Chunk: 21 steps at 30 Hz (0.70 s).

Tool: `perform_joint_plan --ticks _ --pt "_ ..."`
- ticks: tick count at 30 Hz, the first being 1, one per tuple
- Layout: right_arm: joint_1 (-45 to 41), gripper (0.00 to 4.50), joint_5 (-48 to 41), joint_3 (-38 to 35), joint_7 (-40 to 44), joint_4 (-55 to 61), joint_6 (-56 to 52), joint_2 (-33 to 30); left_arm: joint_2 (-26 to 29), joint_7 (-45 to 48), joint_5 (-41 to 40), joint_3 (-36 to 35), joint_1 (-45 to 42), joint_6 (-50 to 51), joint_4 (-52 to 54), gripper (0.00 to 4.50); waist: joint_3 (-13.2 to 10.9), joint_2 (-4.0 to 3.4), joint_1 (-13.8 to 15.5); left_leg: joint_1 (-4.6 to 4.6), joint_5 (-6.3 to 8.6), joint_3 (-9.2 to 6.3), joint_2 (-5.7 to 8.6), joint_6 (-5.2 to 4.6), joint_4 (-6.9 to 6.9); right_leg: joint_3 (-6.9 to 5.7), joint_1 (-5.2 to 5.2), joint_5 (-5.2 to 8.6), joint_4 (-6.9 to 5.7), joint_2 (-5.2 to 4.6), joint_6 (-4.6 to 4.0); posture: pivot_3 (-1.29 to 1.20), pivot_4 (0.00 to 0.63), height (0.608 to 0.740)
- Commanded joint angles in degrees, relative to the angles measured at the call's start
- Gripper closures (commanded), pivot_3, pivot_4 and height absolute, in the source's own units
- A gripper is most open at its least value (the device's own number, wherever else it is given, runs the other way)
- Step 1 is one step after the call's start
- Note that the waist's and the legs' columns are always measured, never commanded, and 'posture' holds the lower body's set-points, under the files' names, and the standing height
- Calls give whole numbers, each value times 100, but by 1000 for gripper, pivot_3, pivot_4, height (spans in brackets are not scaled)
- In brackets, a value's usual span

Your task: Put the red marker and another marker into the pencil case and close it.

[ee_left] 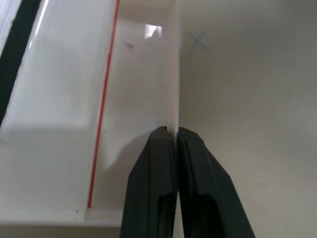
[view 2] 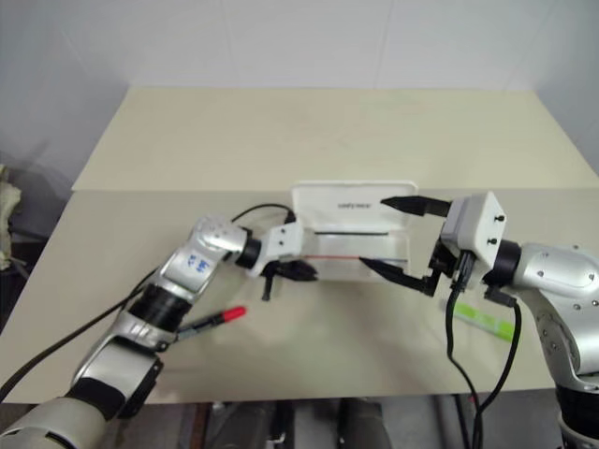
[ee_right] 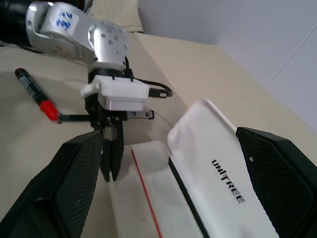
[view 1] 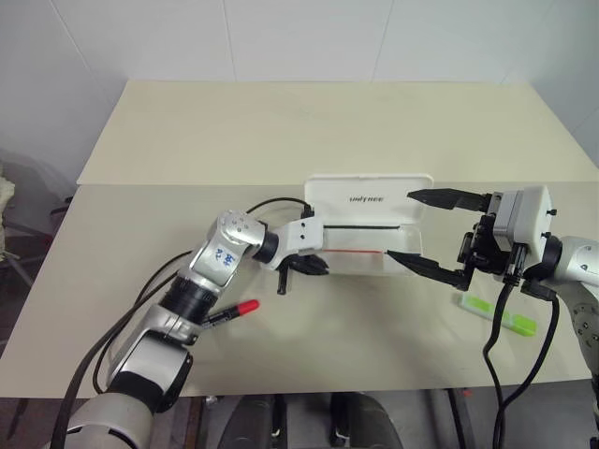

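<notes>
Fingers of the left gripper (view 1: 311, 268) pinched the open white plastic pencil case's (view 1: 370, 198) front wall; right gripper (view 1: 423, 231) spread. Both markers apparently awaited loading next.

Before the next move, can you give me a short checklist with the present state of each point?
1. Pencil case lid open: ok.
2. Left gripper shut on the case's front wall: ok.
3. Right gripper open: ok.
4. Red marker inside the case: not ok, it lies on the table.
5. Green marker inside the case: not ok, it lies on the table.
</notes>
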<state>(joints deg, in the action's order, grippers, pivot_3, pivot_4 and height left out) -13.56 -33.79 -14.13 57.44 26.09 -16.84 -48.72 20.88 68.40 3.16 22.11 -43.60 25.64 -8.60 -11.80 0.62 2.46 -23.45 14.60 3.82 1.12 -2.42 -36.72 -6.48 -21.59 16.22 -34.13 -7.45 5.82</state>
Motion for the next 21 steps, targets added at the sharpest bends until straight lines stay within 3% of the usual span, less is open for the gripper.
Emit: perform_joint_plan --ticks 1,9,21 --pt "26 0 -125 -245 95 -77 19 -80 79 180 -240 201 170 528 665 4483 0 0 13 -6 2 -2 0 -2 -10 -1 0 2 2 0 3 0 150 740" --pt "504 0 -74 -404 196 -121 169 -31 100 -17 -374 376 325 1085 1265 4483 0 -1 44 -19 13 -5 0 -14 -44 5 0 1 15 -11 19 0 150 740" --pt "772 0 -92 -301 -126 244 132 228 -126 -399 -308 440 184 910 682 4483 3 -7 85 -7 10 -5 -2 -5 -45 14 2 0 4 -14 18 0 150 740"
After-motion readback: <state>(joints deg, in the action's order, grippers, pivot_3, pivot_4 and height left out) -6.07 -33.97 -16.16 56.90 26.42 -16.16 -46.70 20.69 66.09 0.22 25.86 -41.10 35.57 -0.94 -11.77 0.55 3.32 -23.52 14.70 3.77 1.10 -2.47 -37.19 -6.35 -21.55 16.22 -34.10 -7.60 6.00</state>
